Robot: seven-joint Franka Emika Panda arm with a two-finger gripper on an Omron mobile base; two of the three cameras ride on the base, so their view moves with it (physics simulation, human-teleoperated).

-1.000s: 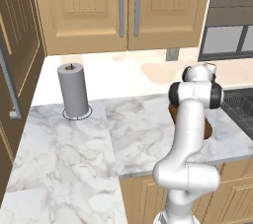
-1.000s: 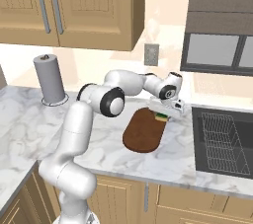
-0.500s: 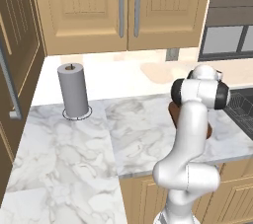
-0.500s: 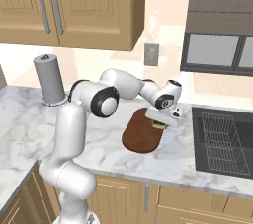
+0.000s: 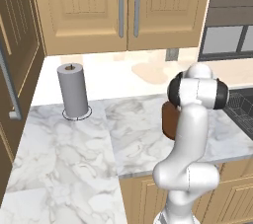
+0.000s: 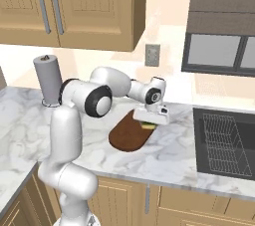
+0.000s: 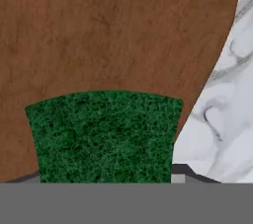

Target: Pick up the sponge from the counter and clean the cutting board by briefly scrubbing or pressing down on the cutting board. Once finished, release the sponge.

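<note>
The arm reaches out over the marble bench (image 6: pixel 174 155), its hand turned down above the far right end of the cutting board (image 6: pixel 128 135). The pincer (image 6: pixel 148 125) sits low over that end, and the sponge (image 6: pixel 148 126) shows between its tips as a thin yellow-and-green sliver just under the hand's white body. In the hand view the sponge (image 7: pixel 105 136) lies close below the camera, green face up, over the brown wood of the board (image 7: pixel 108 30). The pincer is closed on the sponge — the block sits square between the tips, though the tips themselves are mostly hidden by it. Whether the sponge presses on the wood or hangs just above it cannot be told.

The board lies on the bench near the sink side, long axis running from the front edge toward the back wall; its near rounded end stays bare. In the hand view the board's curved edge gives way to veined marble (image 7: pixel 222 104) on one side. In the left base view the arm's upper link covers most of the board (image 5: pixel 169 119), leaving a dark brown strip at its left.

A grey paper-towel roll (image 5: pixel 73 90) stands upright on a ring base toward the back left corner of the bench, well apart from the board. A dark sink with a wire rack (image 6: pixel 221 140) is set into the bench at the right — just beside the board's end.
</note>
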